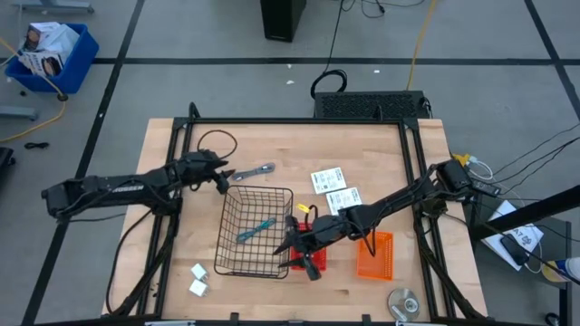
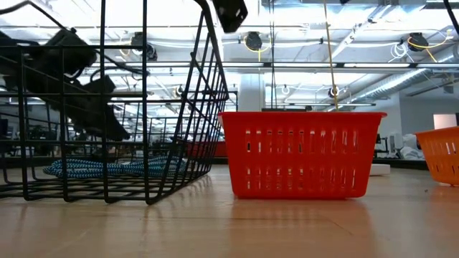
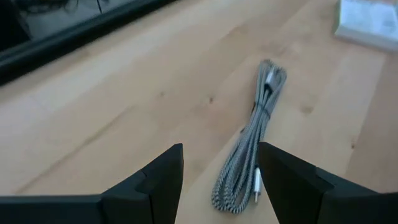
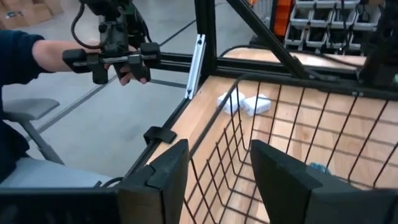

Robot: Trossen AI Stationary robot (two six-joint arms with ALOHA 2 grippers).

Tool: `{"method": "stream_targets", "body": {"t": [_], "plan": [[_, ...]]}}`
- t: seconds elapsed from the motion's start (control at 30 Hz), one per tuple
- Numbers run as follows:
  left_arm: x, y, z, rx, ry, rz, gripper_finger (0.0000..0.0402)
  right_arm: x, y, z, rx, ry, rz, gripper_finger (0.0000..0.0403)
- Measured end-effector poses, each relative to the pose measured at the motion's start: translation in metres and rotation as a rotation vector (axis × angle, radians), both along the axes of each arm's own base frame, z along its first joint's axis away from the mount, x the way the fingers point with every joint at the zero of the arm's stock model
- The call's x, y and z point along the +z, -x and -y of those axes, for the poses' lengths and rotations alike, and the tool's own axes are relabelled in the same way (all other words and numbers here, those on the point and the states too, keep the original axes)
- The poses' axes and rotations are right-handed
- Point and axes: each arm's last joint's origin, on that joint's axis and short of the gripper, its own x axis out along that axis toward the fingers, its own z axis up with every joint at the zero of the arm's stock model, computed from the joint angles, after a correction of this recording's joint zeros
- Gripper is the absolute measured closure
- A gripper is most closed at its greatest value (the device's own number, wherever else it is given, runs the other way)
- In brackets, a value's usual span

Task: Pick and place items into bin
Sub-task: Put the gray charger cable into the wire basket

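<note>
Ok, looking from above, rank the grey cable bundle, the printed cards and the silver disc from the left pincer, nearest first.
1. Grey cable bundle, just right of the left pincer.
2. Printed cards, farther right, mid-table.
3. Silver disc, at the table's near right corner.

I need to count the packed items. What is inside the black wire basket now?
Inside the black wire basket lies one teal braided cable bundle, resting on its floor. The right gripper covers the basket's right edge, so anything beneath it cannot be seen.

Overhead straight down, low level at tabletop, both share wire basket (image 1: 255,233), wrists close.
</note>
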Motion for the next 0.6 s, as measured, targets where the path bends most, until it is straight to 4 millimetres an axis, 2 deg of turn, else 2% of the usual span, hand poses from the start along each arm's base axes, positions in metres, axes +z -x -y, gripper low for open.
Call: {"method": "stream_targets", "body": {"t": [0.37, 0.6], "plan": [[-0.012, -0.021, -0.011, -0.009, 0.094, -0.172, 0.0188, 0.003, 0.001, 0.0, 0.002, -0.02, 0.059, 0.0238], [-0.029, -0.035, -0.017, -0.035, 0.187, -0.278, 0.0189, 0.003, 0.001, 0.0, 0.001, -0.024, 0.058, 0.0238]]}}
